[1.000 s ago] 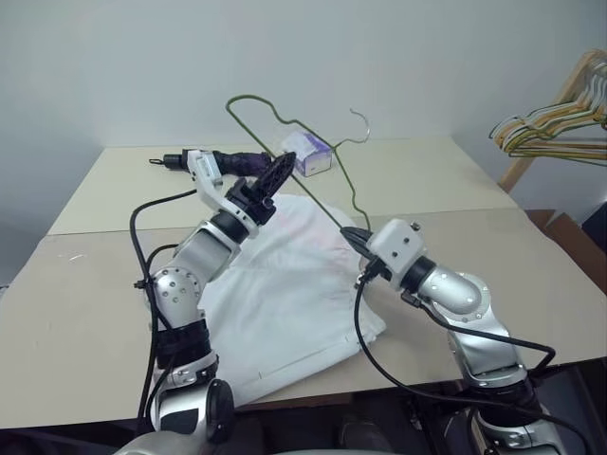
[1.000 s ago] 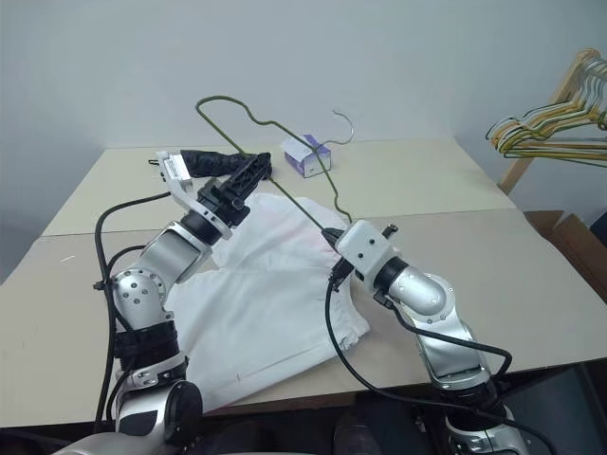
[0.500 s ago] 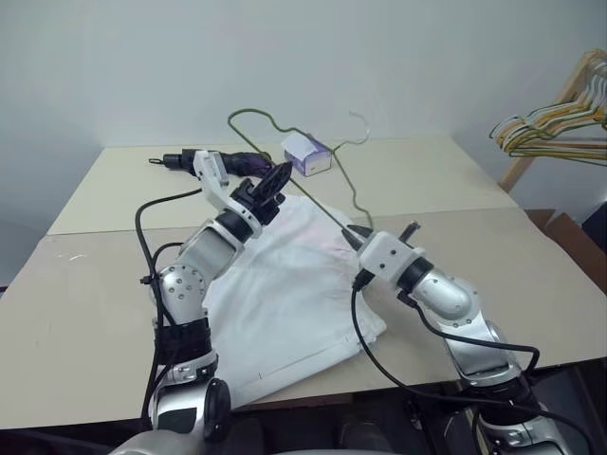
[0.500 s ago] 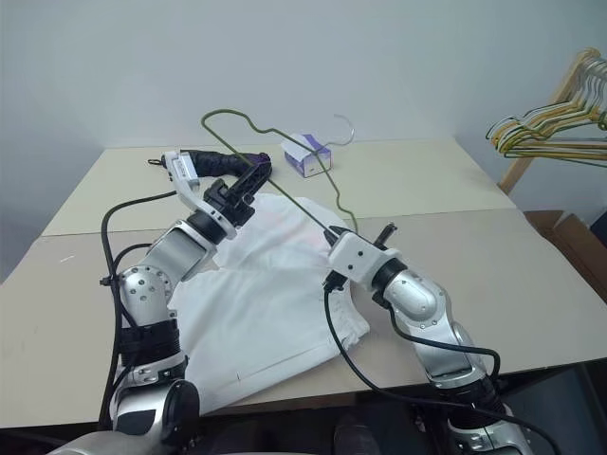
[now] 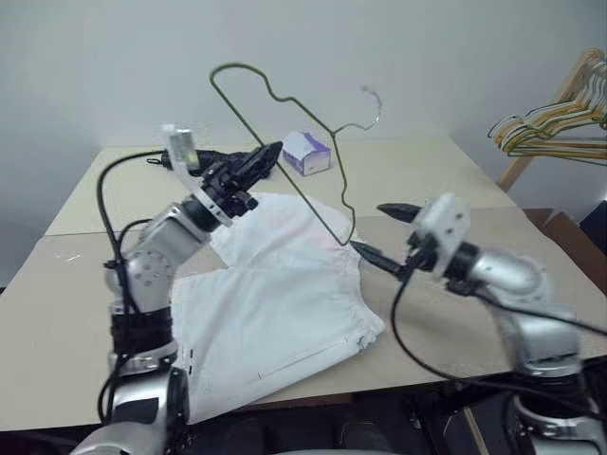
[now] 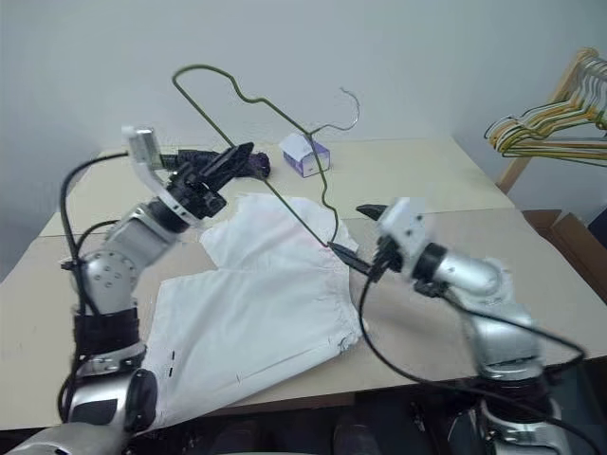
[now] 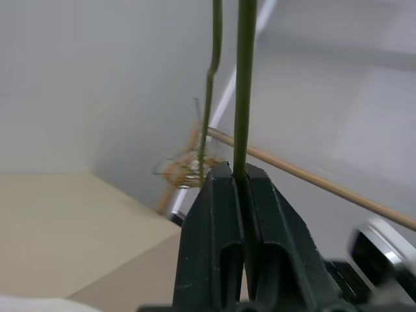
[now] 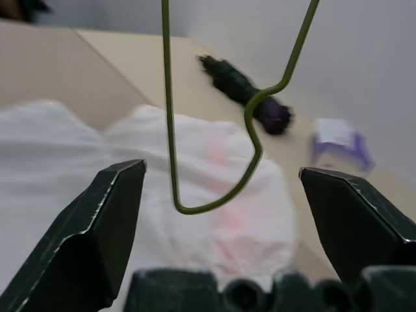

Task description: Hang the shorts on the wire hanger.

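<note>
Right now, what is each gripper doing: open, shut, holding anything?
Left gripper: shut on the wire hanger, lifted above the shorts.
Right gripper: open, holding nothing; the hanger's lower corner hangs between its fingers.

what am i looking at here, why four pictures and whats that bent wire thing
It is a two-armed humanoid robot. Two pictures come from cameras on its head, looking down over a beige table; the other two come from cameras on its wrists, looking along its black fingers. The left gripper is shut on a thin grey-olive wire hanger, holding it in the air. The right gripper is open, with the hanger's lower corner between its fingers. White fabric shorts lie flat on the table, beside a small white-and-purple box and a dark folded umbrella.
</note>
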Tool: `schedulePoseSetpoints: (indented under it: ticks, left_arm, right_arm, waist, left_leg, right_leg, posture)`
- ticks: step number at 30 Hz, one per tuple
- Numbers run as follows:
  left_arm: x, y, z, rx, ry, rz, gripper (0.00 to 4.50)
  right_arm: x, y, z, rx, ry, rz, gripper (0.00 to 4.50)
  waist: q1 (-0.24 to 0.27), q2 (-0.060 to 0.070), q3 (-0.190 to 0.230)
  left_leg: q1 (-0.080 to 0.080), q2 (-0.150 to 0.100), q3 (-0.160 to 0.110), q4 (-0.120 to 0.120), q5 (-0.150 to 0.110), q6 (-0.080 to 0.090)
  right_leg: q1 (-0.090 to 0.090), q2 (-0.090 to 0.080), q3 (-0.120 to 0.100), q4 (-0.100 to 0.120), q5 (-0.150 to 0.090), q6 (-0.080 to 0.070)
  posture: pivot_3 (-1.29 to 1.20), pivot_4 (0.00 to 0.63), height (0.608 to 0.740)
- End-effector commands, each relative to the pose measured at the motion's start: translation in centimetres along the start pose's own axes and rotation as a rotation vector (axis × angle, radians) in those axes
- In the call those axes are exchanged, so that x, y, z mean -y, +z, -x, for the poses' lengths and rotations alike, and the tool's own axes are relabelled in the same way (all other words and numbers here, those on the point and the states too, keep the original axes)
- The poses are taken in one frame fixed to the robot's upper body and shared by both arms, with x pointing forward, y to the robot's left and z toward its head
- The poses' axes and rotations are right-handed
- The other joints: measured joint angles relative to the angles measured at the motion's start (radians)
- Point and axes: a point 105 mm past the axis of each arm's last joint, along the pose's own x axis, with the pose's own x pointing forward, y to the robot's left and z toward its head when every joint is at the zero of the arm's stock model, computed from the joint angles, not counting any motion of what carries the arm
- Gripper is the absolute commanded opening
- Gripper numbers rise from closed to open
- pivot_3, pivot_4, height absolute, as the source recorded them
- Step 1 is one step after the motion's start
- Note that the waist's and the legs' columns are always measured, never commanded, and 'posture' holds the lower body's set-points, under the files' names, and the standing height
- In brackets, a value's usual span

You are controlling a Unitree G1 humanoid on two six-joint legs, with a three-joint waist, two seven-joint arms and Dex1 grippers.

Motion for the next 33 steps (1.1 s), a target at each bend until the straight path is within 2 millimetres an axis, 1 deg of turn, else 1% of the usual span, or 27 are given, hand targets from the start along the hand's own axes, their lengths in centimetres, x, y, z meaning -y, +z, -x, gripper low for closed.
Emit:
schedulePoseSetpoints:
  ticks: [1,4,6,10,14,18,25,32,33]
  left_arm:
    - [3.7,2.7,1.2,-0.003,-0.339,-0.011,0.0]
    - [4.4,3.8,1.9,0.0,-0.446,-0.007,0.0]
    - [4.5,4.2,2.0,-0.001,-0.477,-0.016,0.0]
    - [4.4,4.1,1.5,0.008,-0.48,-0.045,0.0]
    - [4.4,3.4,1.3,0.009,-0.468,-0.059,0.0]
    - [4.2,2.8,1.2,0.01,-0.454,-0.072,0.0]
    - [4.0,2.7,1.2,0.04,-0.432,-0.087,0.0]
    - [3.9,2.4,1.1,0.039,-0.434,-0.085,0.0]
    - [3.9,2.3,1.1,0.036,-0.434,-0.086,0.0]
  right_arm:
    - [-0.5,1.7,2.3,0.0,0.262,-0.266,4.46]
    - [-0.6,1.1,2.9,-0.077,0.376,-0.358,4.46]
    - [-0.8,0.5,2.6,-0.115,0.434,-0.398,4.46]
    - [-1.4,0.0,0.7,-0.151,0.473,-0.399,4.46]
    - [-2.1,0.9,-1.2,-0.115,0.489,-0.386,4.46]
    - [-2.5,1.5,-2.2,-0.1,0.481,-0.371,4.46]
    - [-3.2,1.4,-2.3,-0.118,0.493,-0.347,4.46]
    - [-3.3,1.2,-2.7,-0.132,0.487,-0.34,4.46]
    - [-3.3,1.1,-2.7,-0.137,0.484,-0.345,4.3]
  waist:
    - [-0.008,0.0,0.0]
    - [-0.01,0.0,0.0]
    - [-0.012,0.0,0.0]
    - [-0.012,0.0,0.0]
    - [-0.007,0.0,0.0]
    - [0.0,0.0,0.0]
    - [0.012,0.0,0.0]
    - [0.013,0.0,0.0]
    - [0.013,0.0,0.0]
  left_leg:
    - [0.0,0.0,0.0,0.0,0.0,0.0]
    - [0.0,0.002,0.0,-0.001,0.0,0.0]
    - [0.0,0.002,0.0,-0.001,0.0,0.0]
    - [-0.001,0.002,0.0,-0.001,0.0,0.0]
    - [-0.003,0.002,-0.001,-0.001,0.0,0.0]
    - [-0.006,0.001,-0.003,-0.001,0.0,0.0]
    - [-0.009,0.001,-0.002,0.0,0.0,0.0]
    - [-0.009,0.001,-0.002,0.0,0.0,0.0]
    - [-0.009,0.001,-0.002,0.0,0.0,0.0]
  right_leg:
    - [0.0,0.0,-0.001,0.0,0.0,0.0]
    - [0.001,0.001,-0.001,-0.004,0.0,-0.001]
    - [0.001,0.001,-0.001,-0.005,0.0,-0.001]
    - [0.0,0.001,-0.001,-0.005,0.0,0.0]
    - [-0.002,0.001,-0.001,-0.005,0.001,0.0]
    - [-0.003,0.001,-0.001,-0.006,0.001,0.001]
    - [-0.006,0.001,-0.001,-0.005,0.001,0.001]
    - [-0.006,0.001,-0.001,-0.005,0.001,0.001]
    - [-0.006,0.001,-0.001,-0.005,0.001,0.001]
  posture:
    - [-0.06,0.0,0.74]
    - [-0.06,0.0,0.74]
    - [-0.06,0.0,0.74]
    - [-0.05,0.0,0.74]
    - [-0.04,0.0,0.74]
    - [-0.04,0.0,0.74]
    - [-0.05,0.0,0.74]
    - [-0.05,0.0,0.74]
    - [-0.05,0.0,0.74]
